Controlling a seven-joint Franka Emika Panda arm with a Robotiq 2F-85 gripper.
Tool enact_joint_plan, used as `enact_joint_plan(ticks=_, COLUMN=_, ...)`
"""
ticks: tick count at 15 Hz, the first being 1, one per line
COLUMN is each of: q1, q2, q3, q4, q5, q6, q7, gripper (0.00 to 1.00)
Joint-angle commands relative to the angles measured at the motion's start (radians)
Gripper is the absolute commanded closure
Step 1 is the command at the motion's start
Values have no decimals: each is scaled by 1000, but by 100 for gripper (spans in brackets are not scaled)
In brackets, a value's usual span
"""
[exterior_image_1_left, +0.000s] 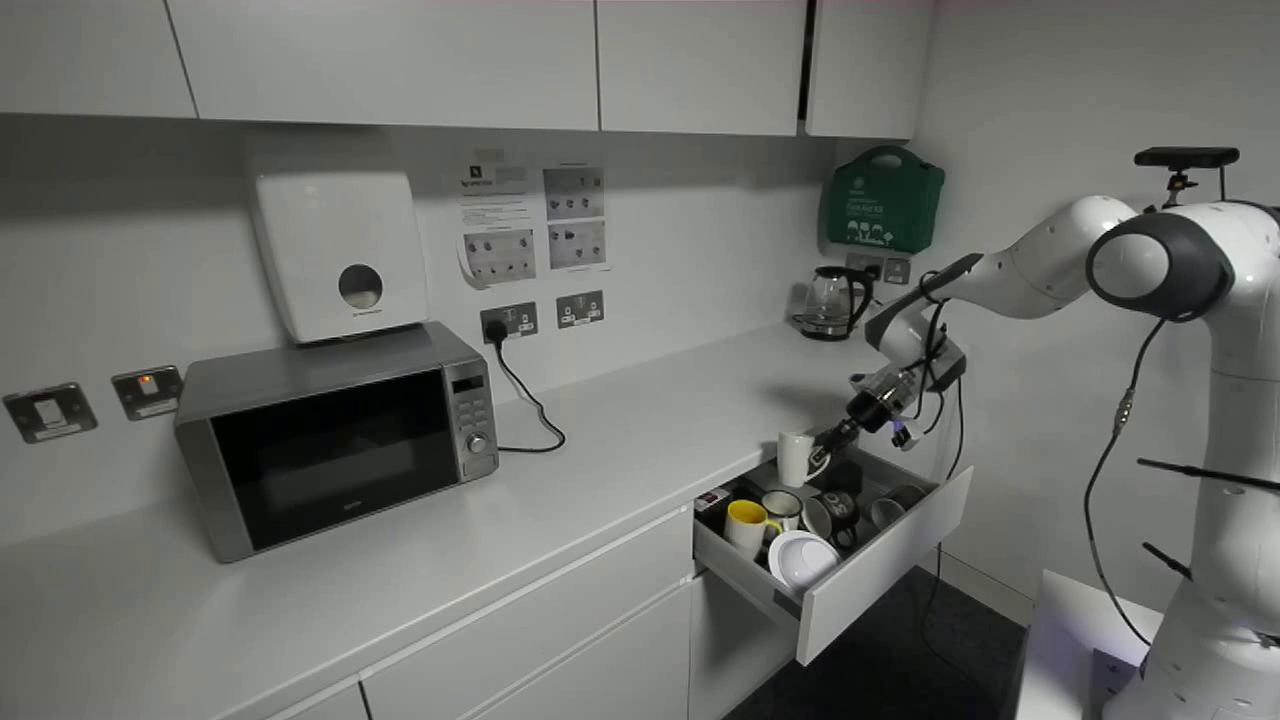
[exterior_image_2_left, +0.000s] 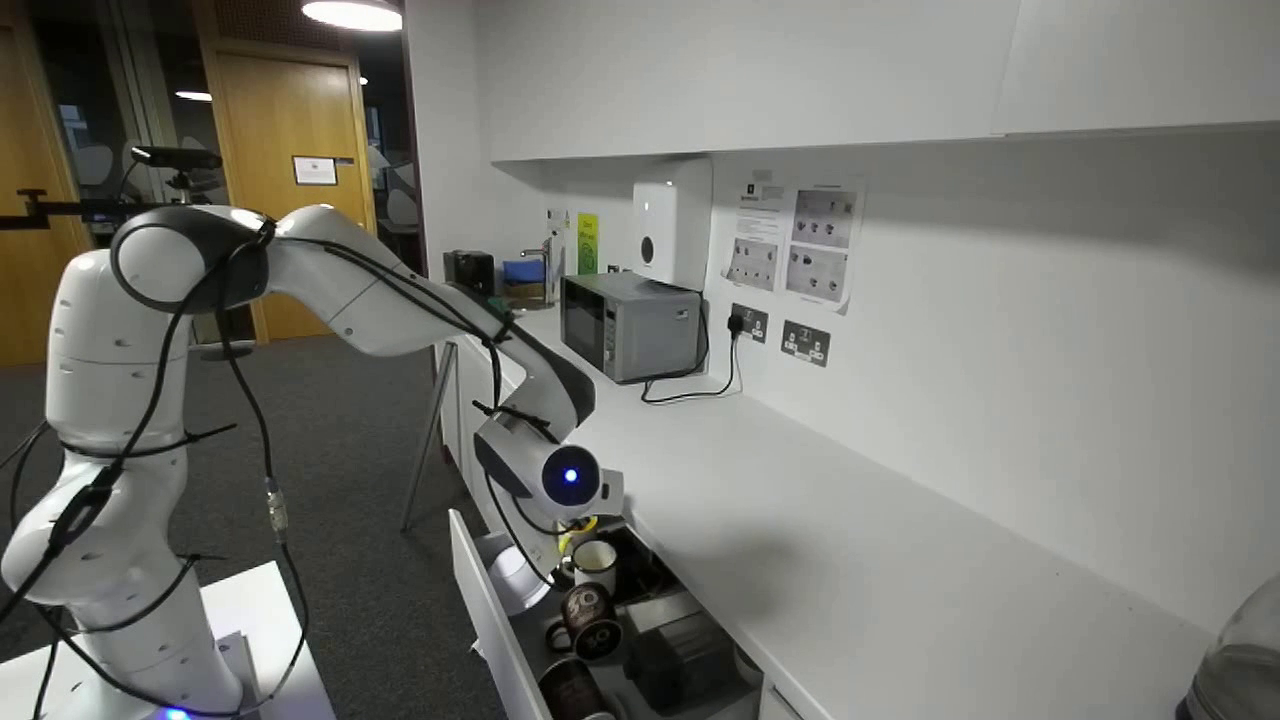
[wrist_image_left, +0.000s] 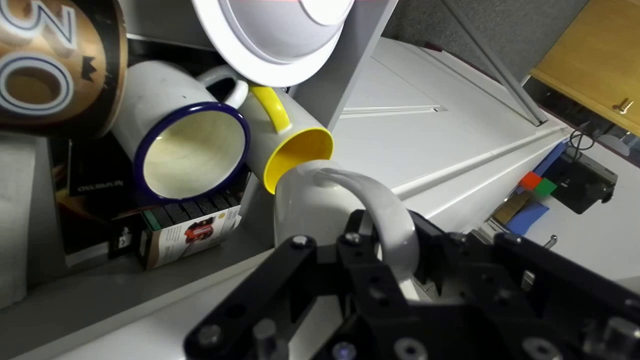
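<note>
A plain white mug (exterior_image_1_left: 794, 459) hangs at the inner edge of a pulled-out drawer (exterior_image_1_left: 885, 565), above the other crockery. My gripper (exterior_image_1_left: 824, 447) is shut on its handle. In the wrist view the black fingers stand on both sides of the white handle, and the mug's body (wrist_image_left: 310, 210) is just beyond them. Close behind it lie a mug with yellow inside (wrist_image_left: 298, 152) and a white enamel mug with a blue rim (wrist_image_left: 155, 105). A white bowl (wrist_image_left: 270, 35) and a dark mug with figures (wrist_image_left: 47, 65) are further off. In an exterior view the wrist (exterior_image_2_left: 570, 475) hides the fingers.
The counter (exterior_image_1_left: 600, 450) runs alongside the drawer, with a microwave (exterior_image_1_left: 340, 430) on it and a glass kettle (exterior_image_1_left: 832, 302) in the corner. Small boxes (wrist_image_left: 192, 232) lie along the drawer's inner side. Wall cupboards (exterior_image_1_left: 400, 60) overhang the counter. A cable hangs beside the arm.
</note>
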Motion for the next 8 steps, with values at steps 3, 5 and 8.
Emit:
enact_joint_plan(ticks=3, q1=-40, q2=-7, q3=-24, q4=-32, q5=33, q6=12, q7=-33, gripper=97)
enact_joint_plan(ticks=5, q1=-52, q2=-5, q3=-35, q4=-31, q5=33, q6=13, q7=-31, gripper=97)
enact_joint_plan(ticks=8, q1=-69, q2=-9, q3=-50, q4=-29, q5=32, q6=11, q7=-28, gripper=97)
